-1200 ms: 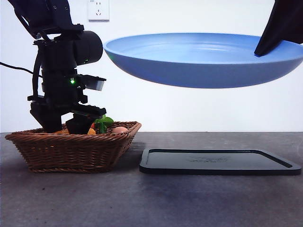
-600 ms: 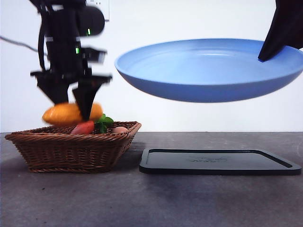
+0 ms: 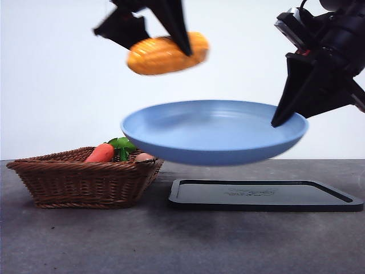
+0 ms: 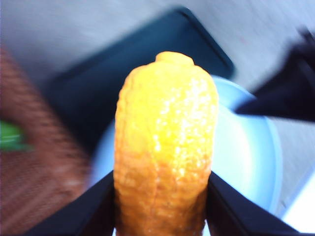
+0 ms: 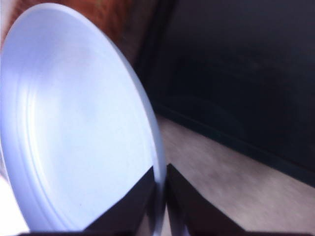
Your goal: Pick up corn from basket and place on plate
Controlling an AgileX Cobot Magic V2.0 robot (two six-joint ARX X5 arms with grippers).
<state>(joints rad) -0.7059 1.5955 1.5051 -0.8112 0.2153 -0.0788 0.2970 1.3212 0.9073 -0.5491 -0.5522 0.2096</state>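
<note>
Yellow corn (image 3: pixel 167 53) sits tight in the left gripper (image 3: pixel 149 25), high over the blue plate (image 3: pixel 211 132), whose rim the right gripper (image 3: pixel 283 119) pinches above the desk (image 3: pixel 182 240).

Corn (image 3: pixel 167 53): yellow-orange cob with ridged kernel rows, lying roughly level in the air, clamped across its middle, high above the plate's left half. Plate (image 3: pixel 214 132): large, round, light blue, shallow raised rim; held off the worktop by its right rim, nearly level, nothing on it. Basket (image 3: pixel 85 178): shallow brown wicker, flaring sides, braided rim; stood on the worktop at left, just beside and lower than the plate's left edge.
</note>
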